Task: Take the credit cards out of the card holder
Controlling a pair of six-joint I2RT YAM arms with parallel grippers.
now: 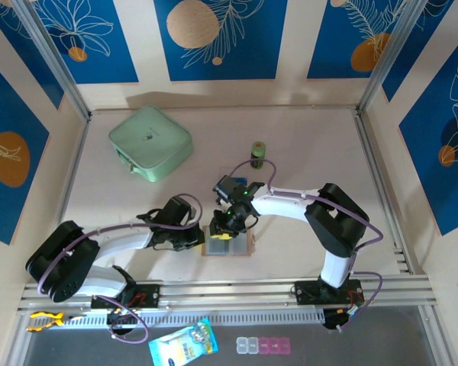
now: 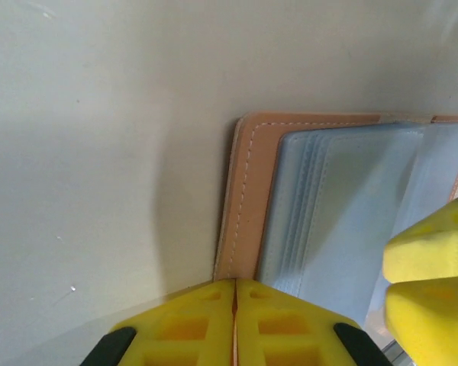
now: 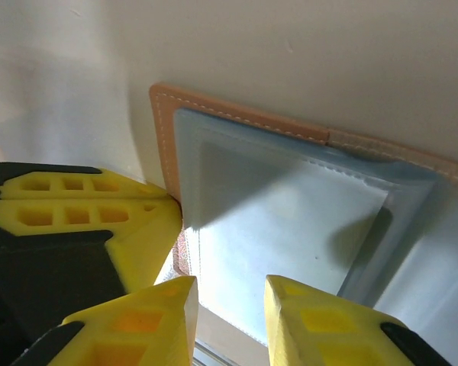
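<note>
The card holder (image 1: 237, 245) lies open on the table, tan leather rim (image 2: 248, 198) round pale grey-blue plastic sleeves (image 3: 290, 221). The credit cards are hidden in the sleeves; I cannot tell them apart from the plastic. My left gripper (image 1: 201, 238) is shut, and its yellow fingertips (image 2: 235, 288) are at the holder's left edge beside the stitched rim. Above the sleeves my right gripper (image 3: 229, 293) hangs with its jaws a finger's width apart and only the sleeve surface showing between them. Its fingers (image 2: 431, 282) show at the right of the left wrist view.
A mint-green square case (image 1: 150, 142) sits at the back left. A small green bottle (image 1: 257, 155) stands behind the right arm. On the near ledge lie a blue-white packet (image 1: 183, 345) and a clear plastic box (image 1: 263, 345). Metal rails run along the table's sides.
</note>
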